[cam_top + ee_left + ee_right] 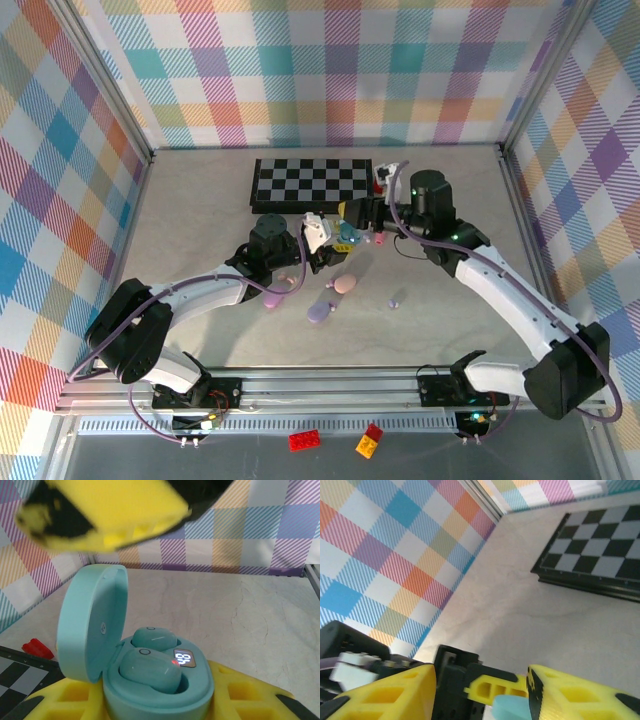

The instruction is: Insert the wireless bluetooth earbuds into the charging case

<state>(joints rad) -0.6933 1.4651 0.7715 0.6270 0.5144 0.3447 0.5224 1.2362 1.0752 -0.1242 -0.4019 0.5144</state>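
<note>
In the left wrist view my left gripper [160, 707] is shut on the teal charging case [165, 692], its yellow fingers [65, 700] on either side. The lid [90, 620] stands open and a small display is lit. Two teal earbuds [150, 670] lie side by side in the case's sockets. From above, the case [347, 233] is held well above the table near the checkerboard. My right gripper [358, 215] hovers right over it, open. In the right wrist view its fingers [385, 695] stand apart with the lid's edge [510, 710] between them.
A folded checkerboard [312, 183] lies at the back, with small red pieces [380, 178] beside it. A pink oval case [345, 284], a lilac case [320, 312], another lilac item [275, 297] and a tiny lilac bud [396, 301] lie on the table in front.
</note>
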